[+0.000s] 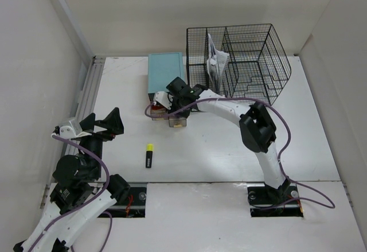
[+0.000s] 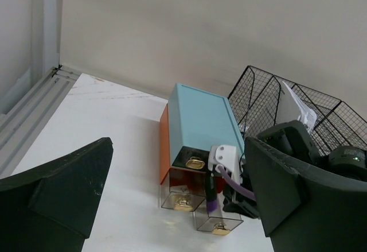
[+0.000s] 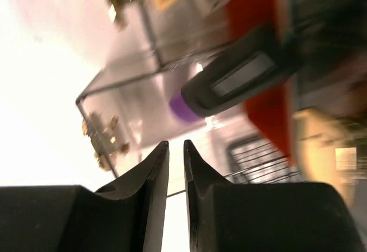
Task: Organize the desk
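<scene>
Big dark fingers (image 2: 69,189) of the left gripper (image 1: 102,121) fill the bottom of the left wrist view. They are spread wide with nothing between them, and this gripper hangs to the left of the drawer box (image 1: 166,73), well apart from it. The right gripper (image 3: 176,143) is at the front of the drawer box, its fingers pressed almost together with nothing in the thin gap. Just past its tips is a clear drawer (image 3: 114,114), pulled out of the box, with a purple-ended pen (image 3: 229,82) at it; I cannot tell if the pen lies flat inside. The desk (image 1: 229,154) lies under the drawer box and spreads out to its left and in front of it. It looks hard, flat, smooth and far too heavy to lift, so it is likely not a thing to grab, and small things would slide on it. A yellow-capped pen (image 1: 148,155) lies on the desk in front of the drawer box, well apart from it. It looks light, stiff and round, so it may roll; pinching it across the middle seems best. A wire rack (image 1: 252,57) stands just beside the drawer box, on its right.
</scene>
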Motion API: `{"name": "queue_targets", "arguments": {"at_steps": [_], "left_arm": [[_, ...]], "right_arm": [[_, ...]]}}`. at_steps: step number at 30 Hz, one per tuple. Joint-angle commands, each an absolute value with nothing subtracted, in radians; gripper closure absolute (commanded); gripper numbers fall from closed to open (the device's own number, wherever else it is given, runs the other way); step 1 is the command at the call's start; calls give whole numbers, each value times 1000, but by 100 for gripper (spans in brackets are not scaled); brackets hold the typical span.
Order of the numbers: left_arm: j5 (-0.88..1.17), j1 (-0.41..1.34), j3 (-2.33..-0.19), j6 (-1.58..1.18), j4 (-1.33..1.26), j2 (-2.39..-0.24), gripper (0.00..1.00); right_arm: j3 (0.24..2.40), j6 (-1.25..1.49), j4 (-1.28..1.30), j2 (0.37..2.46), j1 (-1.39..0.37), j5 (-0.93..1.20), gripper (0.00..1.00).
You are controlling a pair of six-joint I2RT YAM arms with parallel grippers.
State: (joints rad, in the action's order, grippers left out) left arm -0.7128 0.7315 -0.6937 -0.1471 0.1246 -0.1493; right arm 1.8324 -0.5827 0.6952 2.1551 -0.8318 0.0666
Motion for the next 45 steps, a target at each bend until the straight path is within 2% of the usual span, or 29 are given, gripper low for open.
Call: {"name": "queue_targets", "arguments": {"at_steps": [1, 7, 17, 18, 21, 22, 23, 25, 26, 28, 29, 36, 43, 45], "left_arm": [[-723, 732, -689, -147, 87, -153, 0], [-732, 732, -689, -147, 87, -144, 0], [-732, 732, -689, -147, 87, -144, 0], [-732, 732, -689, -147, 87, -144, 0], [-741, 732, -689, -147, 87, -144, 0], [-741, 732, -689, -147, 87, -144, 0], [-752, 732, -680, -147, 87, -134, 0], [-765, 732, -680, -147, 87, -111, 0], [-779, 732, -680, -147, 78, -101, 0], [-779, 732, -660, -137, 65, -77, 0], [-790, 723, -660, -126, 55, -52, 0], [-770, 723, -646, -117, 29, -43, 0], [-761, 723, -646, -117, 29, -43, 0], [-761, 723, -646, -117, 29, -43, 0]], "right_arm": [[1819, -558, 739, 2143, -833, 98, 78], [1807, -549, 727, 2132, -842, 89, 78], [1767, -580, 536, 1956, -861, -52, 78], [1744, -607, 507, 1922, -861, -52, 71], [1707, -649, 426, 1879, -871, 18, 64], [1707, -675, 426, 1870, -871, 81, 59], [1698, -711, 439, 1858, -871, 251, 57], [1698, -916, 579, 1873, -871, 458, 51], [1698, -998, 644, 1885, -871, 617, 44], [1698, -1223, 790, 1913, -897, 702, 34], [1689, -1267, 810, 1934, -913, 722, 24], [1802, -1364, 817, 2100, -1032, 663, 24], [1917, -1443, 853, 2218, -1089, 583, 34], [1931, -1443, 853, 2238, -1104, 540, 34]]}}
